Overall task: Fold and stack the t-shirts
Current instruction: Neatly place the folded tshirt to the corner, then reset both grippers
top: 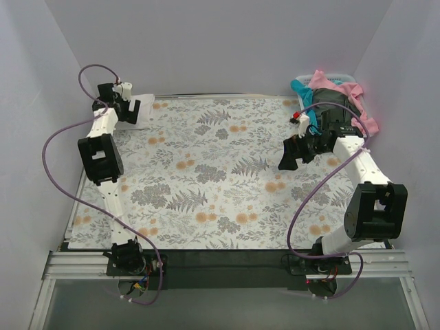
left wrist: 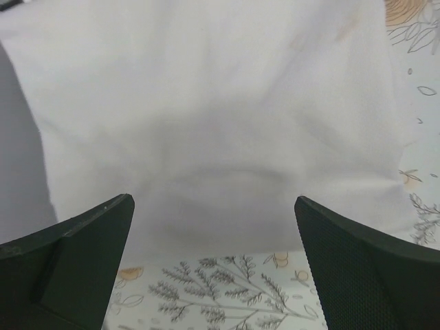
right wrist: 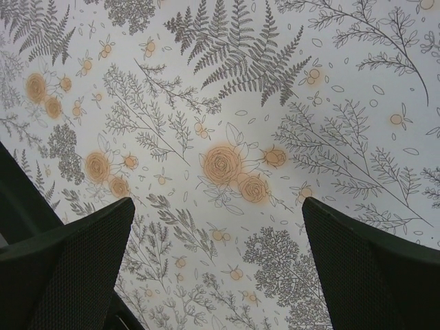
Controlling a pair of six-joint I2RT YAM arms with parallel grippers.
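Up in the far-left corner of the printed sheet (top: 206, 172), the left arm (top: 103, 155) stretches away from its base, its forearm angled forward and the wrist turned down over the white t-shirt (top: 146, 110). That shirt lies flat against the corner, next to the left wall. From the left wrist view, the left claw (left wrist: 214, 203) stands wide apart just above the cloth, with nothing between its fingers (left wrist: 82, 247); the white fabric fills most of that view, softly creased, its near edge meeting the fern pattern.

Meanwhile the right arm (top: 357, 165) rises from its base, folds at the elbow and reaches back toward the middle, so the right claw (top: 292, 155) hangs above the right half of the sheet. Its fingers (right wrist: 357, 261) are also spread wide and empty, and only printed ferns and orange flowers lie below them.

Behind it, at the far-right corner, the white basket (top: 340, 75) holds a heap of crumpled shirts, with the pink t-shirt (top: 344, 93) on top and the teal t-shirt (top: 300, 87) spilling over the left rim.
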